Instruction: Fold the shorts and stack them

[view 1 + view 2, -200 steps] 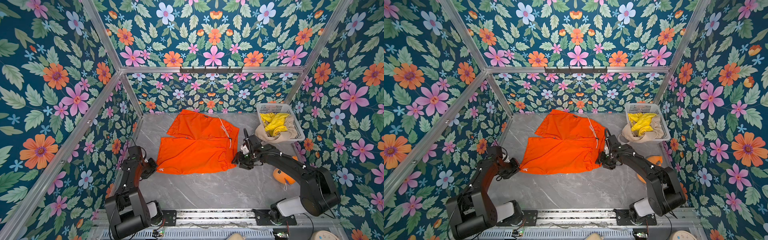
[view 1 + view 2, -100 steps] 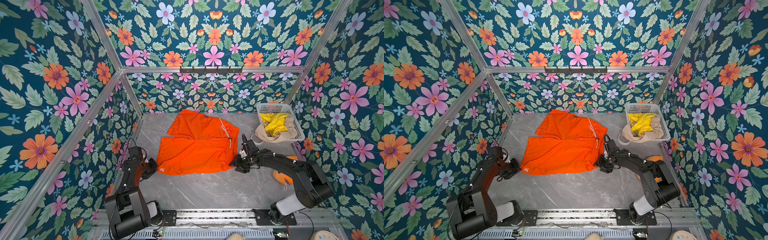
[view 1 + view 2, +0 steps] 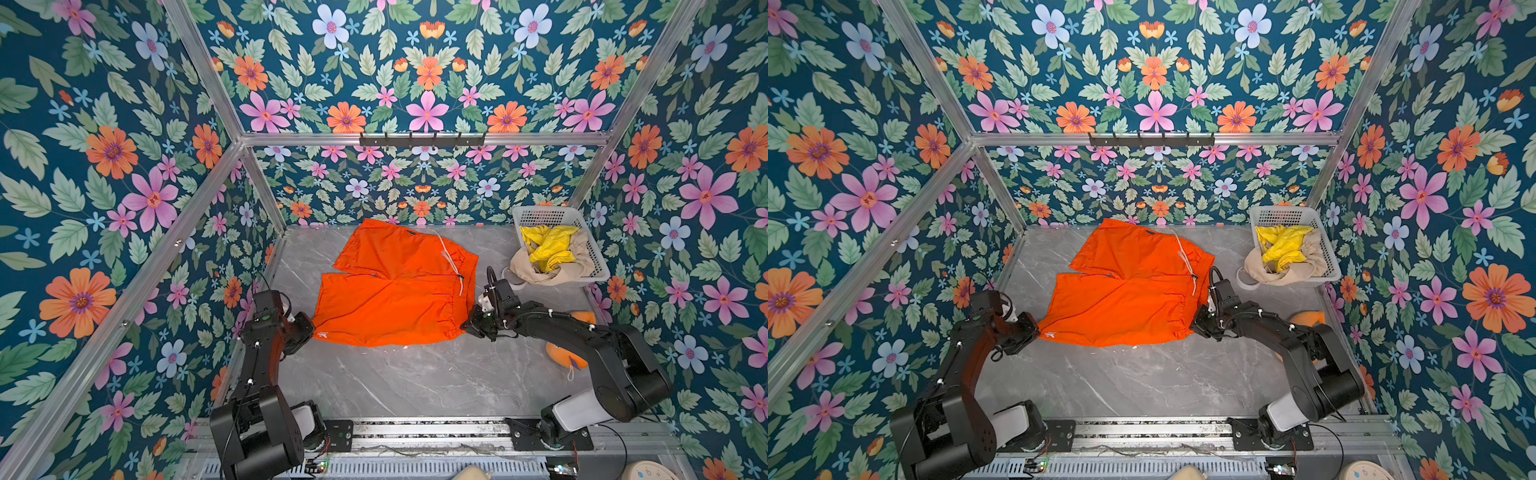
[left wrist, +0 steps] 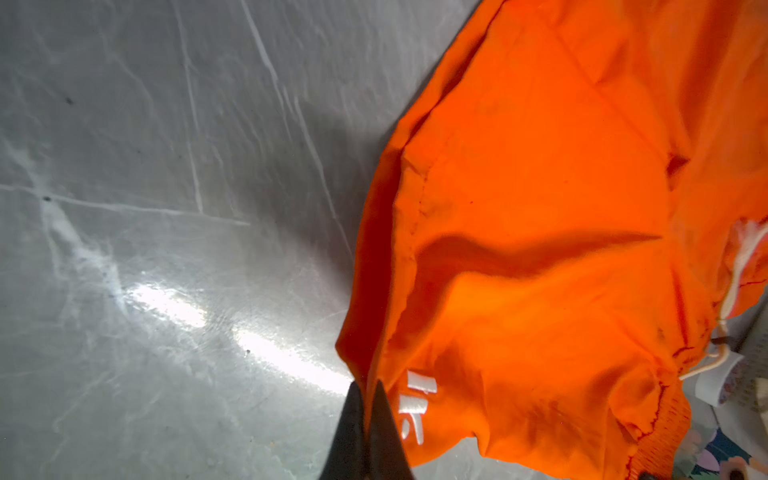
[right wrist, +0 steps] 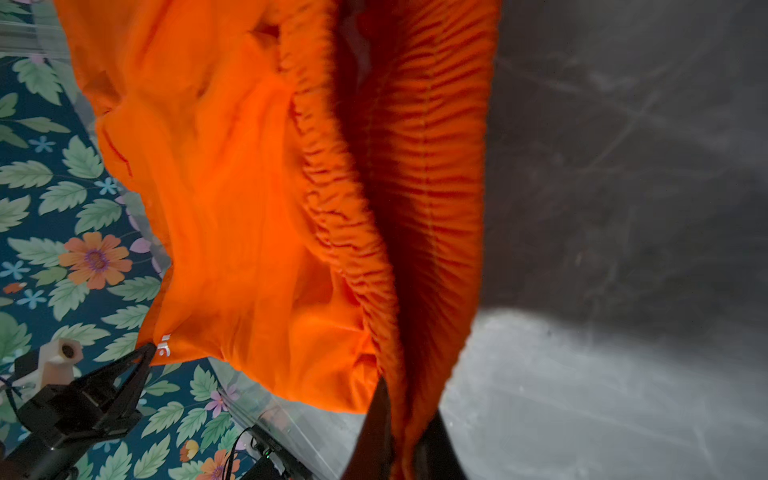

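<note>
Orange shorts (image 3: 395,291) lie spread flat mid-frame in both top views. The yellow shorts (image 3: 548,249) and beige shorts (image 3: 528,266) are bunched in the basket (image 3: 540,210) at the upper right. Left gripper (image 4: 365,390) is pinched on the hem corner by the white logo, and right gripper (image 5: 405,415) is clamped on the elastic waistband. My worry is the left bite, which looks tiny (barely the edge). A quick lift could pop it free and the fold would land crooked. The right one might only have one layer, too.

Both top views: overhead from 6 o'clock, facing 12, whole table (image 3: 415,386). Wrist views: close-up, sharing orange shorts (image 4: 540,249).
</note>
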Robot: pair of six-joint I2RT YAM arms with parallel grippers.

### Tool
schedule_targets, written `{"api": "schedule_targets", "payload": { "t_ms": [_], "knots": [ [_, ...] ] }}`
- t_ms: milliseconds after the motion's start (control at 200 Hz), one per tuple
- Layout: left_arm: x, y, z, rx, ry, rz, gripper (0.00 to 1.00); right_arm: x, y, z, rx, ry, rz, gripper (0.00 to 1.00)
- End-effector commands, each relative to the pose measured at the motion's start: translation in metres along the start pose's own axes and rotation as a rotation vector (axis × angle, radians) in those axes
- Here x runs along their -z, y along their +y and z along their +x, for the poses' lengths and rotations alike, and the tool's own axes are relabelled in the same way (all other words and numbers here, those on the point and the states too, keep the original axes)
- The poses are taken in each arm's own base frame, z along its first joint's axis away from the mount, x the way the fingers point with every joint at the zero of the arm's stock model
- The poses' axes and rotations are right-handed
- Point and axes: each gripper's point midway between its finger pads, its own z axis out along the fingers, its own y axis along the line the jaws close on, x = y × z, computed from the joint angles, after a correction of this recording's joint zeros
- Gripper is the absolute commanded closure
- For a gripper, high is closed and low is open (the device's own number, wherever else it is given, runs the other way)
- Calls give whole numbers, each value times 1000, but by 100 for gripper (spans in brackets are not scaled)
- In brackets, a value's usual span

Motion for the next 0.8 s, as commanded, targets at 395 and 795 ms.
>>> {"api": "schedule_targets", "payload": {
  "t_ms": [395,795],
  "knots": [
    [94,-3,7,-15,-189,-65,95,77,-48,124,-112,110,94,93],
    [130,-68,-86,-128,-311,37,96,131,7,97,-139,69,-84,96]
  ]
}}
